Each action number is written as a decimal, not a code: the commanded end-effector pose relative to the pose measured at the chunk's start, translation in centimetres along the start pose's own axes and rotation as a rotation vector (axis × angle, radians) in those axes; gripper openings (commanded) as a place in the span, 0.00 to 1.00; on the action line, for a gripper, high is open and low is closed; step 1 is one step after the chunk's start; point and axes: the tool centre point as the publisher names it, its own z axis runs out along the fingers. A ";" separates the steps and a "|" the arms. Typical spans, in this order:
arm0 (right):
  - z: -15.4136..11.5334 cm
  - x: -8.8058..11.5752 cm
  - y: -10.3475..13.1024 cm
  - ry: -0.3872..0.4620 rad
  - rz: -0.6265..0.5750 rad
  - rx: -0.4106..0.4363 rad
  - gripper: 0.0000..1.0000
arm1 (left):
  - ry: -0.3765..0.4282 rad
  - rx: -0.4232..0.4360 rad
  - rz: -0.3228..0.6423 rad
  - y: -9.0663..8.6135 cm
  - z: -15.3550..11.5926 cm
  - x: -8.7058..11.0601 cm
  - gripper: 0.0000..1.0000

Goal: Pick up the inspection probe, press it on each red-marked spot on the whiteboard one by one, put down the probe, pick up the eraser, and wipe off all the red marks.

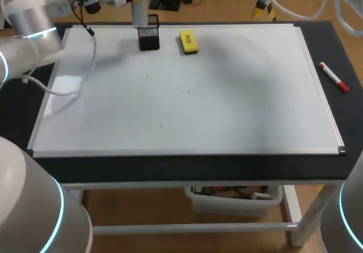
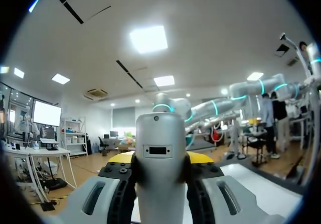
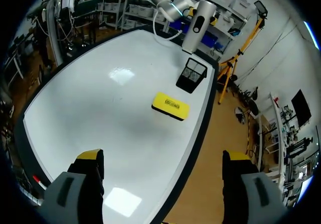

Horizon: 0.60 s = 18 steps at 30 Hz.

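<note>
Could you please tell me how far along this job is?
Done: the probe is picked up. In hand: the left gripper is shut on it above the black holder. The whiteboard shows no red marks, only tiny specks, so pressing progress is unclear. Left: setting the probe down and wiping; the eraser lies on the board, the right gripper open.

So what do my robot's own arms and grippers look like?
The left arm and right arm are smooth silver-grey with glowing cyan rings. A white cable hangs off the left. The left gripper and right gripper are grey with yellow tips.
</note>
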 end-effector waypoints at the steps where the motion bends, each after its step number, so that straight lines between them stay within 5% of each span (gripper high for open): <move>1: 0.0 -0.7 -0.6 0.058 0.000 -0.008 1.00 | 0.082 0.021 0.001 1.0 0.6 -1.9 0.00; 18: 0.0 -0.7 -0.6 0.058 0.000 -0.008 1.00 | 0.075 0.038 0.009 3.4 1.5 -4.2 0.00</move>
